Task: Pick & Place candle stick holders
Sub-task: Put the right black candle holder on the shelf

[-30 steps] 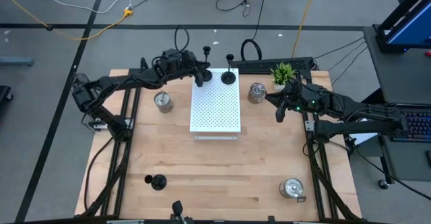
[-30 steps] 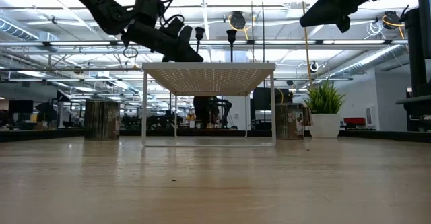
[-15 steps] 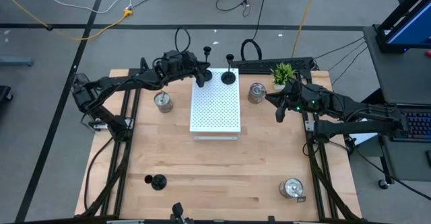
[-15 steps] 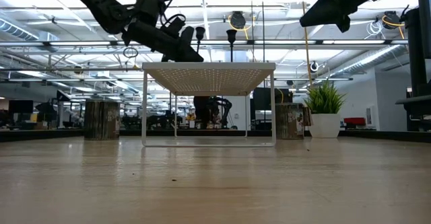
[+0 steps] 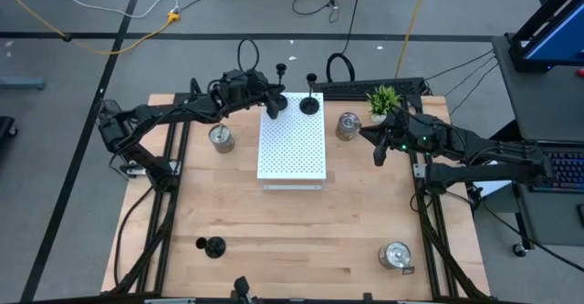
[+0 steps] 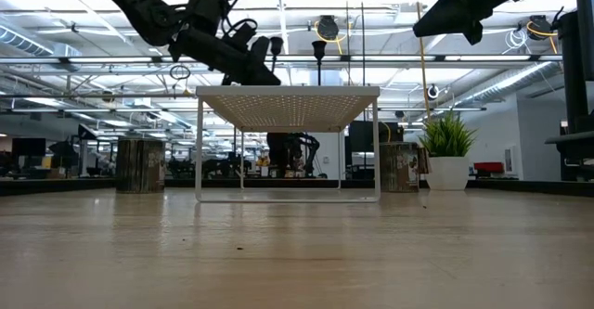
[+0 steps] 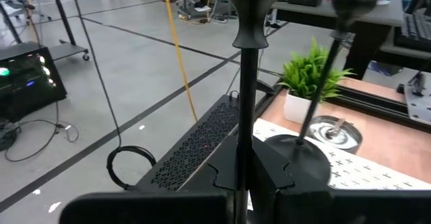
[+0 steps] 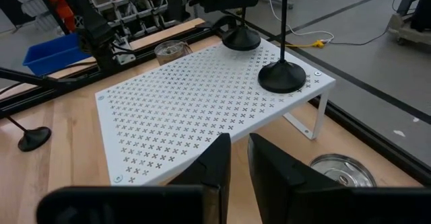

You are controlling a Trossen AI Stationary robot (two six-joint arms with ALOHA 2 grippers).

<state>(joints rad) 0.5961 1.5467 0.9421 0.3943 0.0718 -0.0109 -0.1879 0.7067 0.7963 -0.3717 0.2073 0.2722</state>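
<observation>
Left gripper (image 5: 271,100) clamped on a black candle holder's (image 7: 246,83) thin stem over the white perforated board (image 5: 292,144); release crooked and it topples into its black neighbour (image 5: 310,103), while the right gripper (image 5: 378,151) hangs nearly closed, empty.

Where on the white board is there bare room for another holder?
The white board's whole near part, toward its front edge, is bare. Its far edge is crowded: one black holder stands at the far right corner, and the left pincer is shut on a second black holder at the far left corner. The right pincer hovers off the board's right side.
</observation>
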